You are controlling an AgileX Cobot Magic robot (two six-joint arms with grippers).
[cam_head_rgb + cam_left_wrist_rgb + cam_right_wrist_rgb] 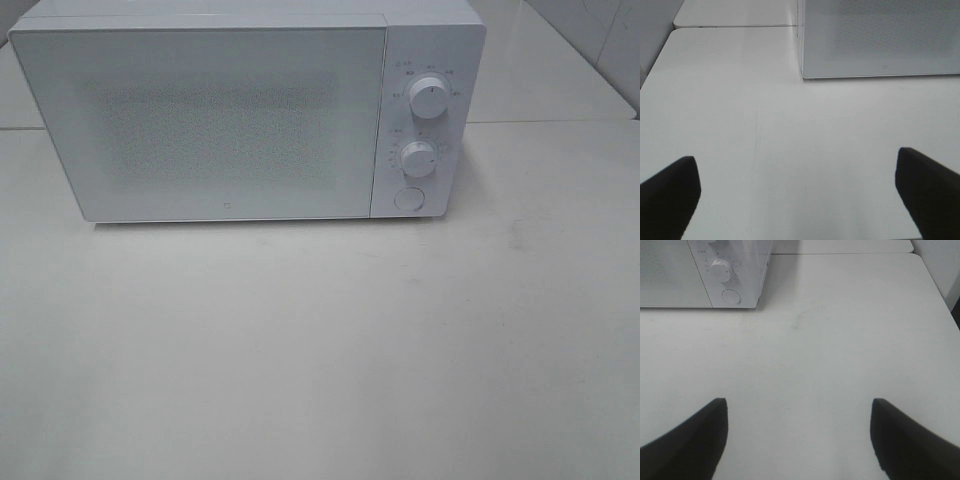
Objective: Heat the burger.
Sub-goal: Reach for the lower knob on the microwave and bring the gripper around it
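Spread wide on nothing, the left gripper (794, 153) and right gripper (798, 400) hang over the white table (320, 350) before the shut microwave (200, 120), with the burger nowhere in view, though presumably soft, light and best pinched gently across its sides.

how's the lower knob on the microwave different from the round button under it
The lower knob sticks out from the front of the microwave, while the round button lies nearly flat. The lower knob has small marks printed around it; the round button shows none. Both are white, round and sit right of the closed door.
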